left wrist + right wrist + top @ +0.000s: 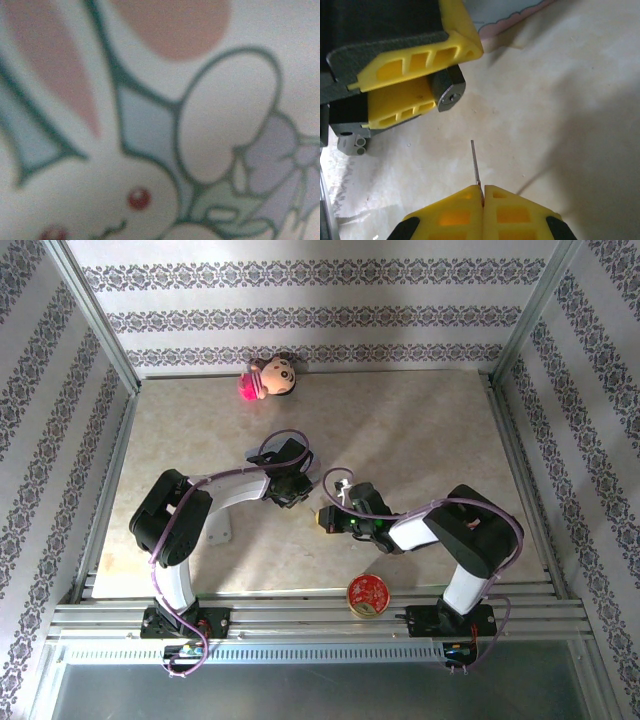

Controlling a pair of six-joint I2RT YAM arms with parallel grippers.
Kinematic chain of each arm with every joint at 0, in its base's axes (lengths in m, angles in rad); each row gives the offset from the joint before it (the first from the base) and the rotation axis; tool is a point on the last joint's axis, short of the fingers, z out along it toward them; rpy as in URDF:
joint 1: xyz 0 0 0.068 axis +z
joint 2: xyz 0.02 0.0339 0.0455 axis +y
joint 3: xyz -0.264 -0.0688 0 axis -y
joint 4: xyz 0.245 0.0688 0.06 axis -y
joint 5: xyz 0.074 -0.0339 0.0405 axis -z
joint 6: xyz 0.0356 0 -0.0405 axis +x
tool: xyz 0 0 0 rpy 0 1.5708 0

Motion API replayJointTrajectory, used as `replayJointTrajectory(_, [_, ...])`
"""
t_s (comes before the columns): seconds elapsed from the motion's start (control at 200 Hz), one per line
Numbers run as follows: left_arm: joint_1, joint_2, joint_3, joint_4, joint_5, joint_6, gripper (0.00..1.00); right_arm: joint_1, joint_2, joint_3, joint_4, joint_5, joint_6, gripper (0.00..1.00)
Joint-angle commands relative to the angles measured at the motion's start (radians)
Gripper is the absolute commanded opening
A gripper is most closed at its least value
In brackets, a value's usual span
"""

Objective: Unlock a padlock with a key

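Note:
The padlock (447,91) is a small dark grey block, clamped between the yellow fingers (415,62) of my left gripper (451,76) at the upper left of the right wrist view. Its keyhole end faces the camera. My right gripper (483,192) is shut on the key (476,162). The thin metal blade sticks up out of the closed fingertips. The blade's tip stands a short way below and to the right of the keyhole, apart from it. From above, the left gripper (292,495) and the right gripper (325,518) meet near the middle of the table.
A doll-head toy (268,377) lies at the back of the table by the wall. A round red tin (368,595) sits at the near edge between the arm bases. A blurred cartoon rabbit print (150,165) lies very close under the left wrist camera; a pale blue box edge (505,10) shows behind the padlock.

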Motion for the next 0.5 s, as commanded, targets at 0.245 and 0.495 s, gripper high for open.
replayJointTrajectory(0.245, [-0.011,-0.023,-0.015,0.041,0.022,-0.027,0.19,0.009,0.035,0.051,0.07,0.022,0.018,0.0])
replayJointTrajectory(0.495, [-0.009,-0.027,-0.015,0.042,0.023,-0.024,0.19,0.008,0.062,0.062,0.092,0.032,0.03,0.0])
